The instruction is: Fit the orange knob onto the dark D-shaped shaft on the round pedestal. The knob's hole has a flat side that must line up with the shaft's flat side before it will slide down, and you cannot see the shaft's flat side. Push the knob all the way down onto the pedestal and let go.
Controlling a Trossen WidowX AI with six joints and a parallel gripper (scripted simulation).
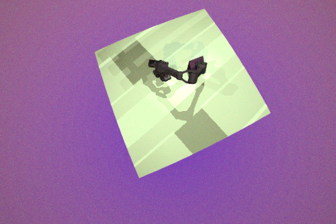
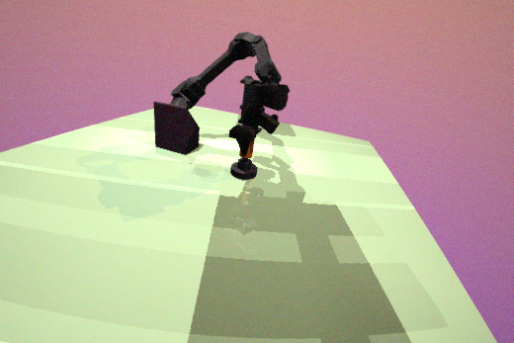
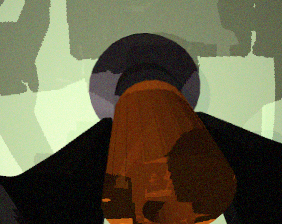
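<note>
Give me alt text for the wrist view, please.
An orange knob, gripped between two black fingers, fills the lower middle. Beyond its far end is a dark round pedestal, partly hidden by the knob, on a pale green surface with grey shadows.

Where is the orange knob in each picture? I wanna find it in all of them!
Top: just a tiny speck of the orange knob peeks out under the dark gripper, a bit above the middle.
Exterior: near the middle, a small orange bit below the gripper and just above the round pedestal.
Wrist: big, from the middle down to the bottom edge.
Shared landmark: the dark gripper.
</note>
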